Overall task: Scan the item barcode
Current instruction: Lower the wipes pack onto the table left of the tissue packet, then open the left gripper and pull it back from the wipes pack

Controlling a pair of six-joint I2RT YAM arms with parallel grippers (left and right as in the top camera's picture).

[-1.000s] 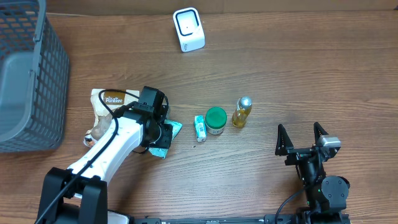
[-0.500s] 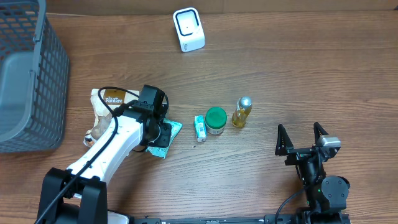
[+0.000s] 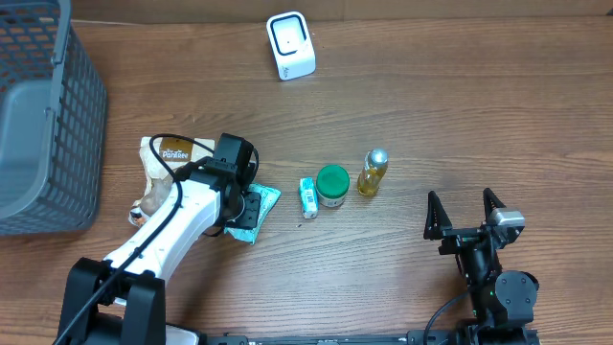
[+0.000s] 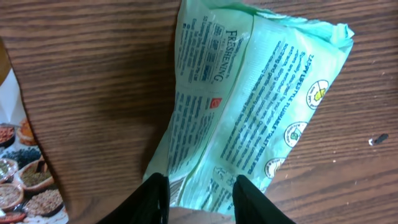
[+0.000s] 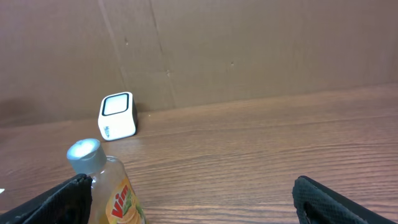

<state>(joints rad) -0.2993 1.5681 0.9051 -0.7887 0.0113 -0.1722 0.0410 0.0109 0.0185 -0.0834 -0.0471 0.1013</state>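
Note:
A pale green wipes packet (image 4: 249, 106) with printed text lies flat on the wooden table, beside the left arm in the overhead view (image 3: 263, 203). My left gripper (image 4: 200, 186) is part open over the packet's narrowed near end, one black finger on each side. The white barcode scanner (image 3: 290, 45) stands at the table's far edge and also shows in the right wrist view (image 5: 117, 116). My right gripper (image 3: 465, 213) rests wide open near the front right, with nothing between its fingers.
A yellow Vim bottle (image 3: 373, 172) with a silver cap, a green-lidded jar (image 3: 332, 186) and a small tube (image 3: 307, 197) lie mid-table. A snack bag (image 3: 163, 172) sits left of the packet. A grey mesh basket (image 3: 38, 125) fills the far left.

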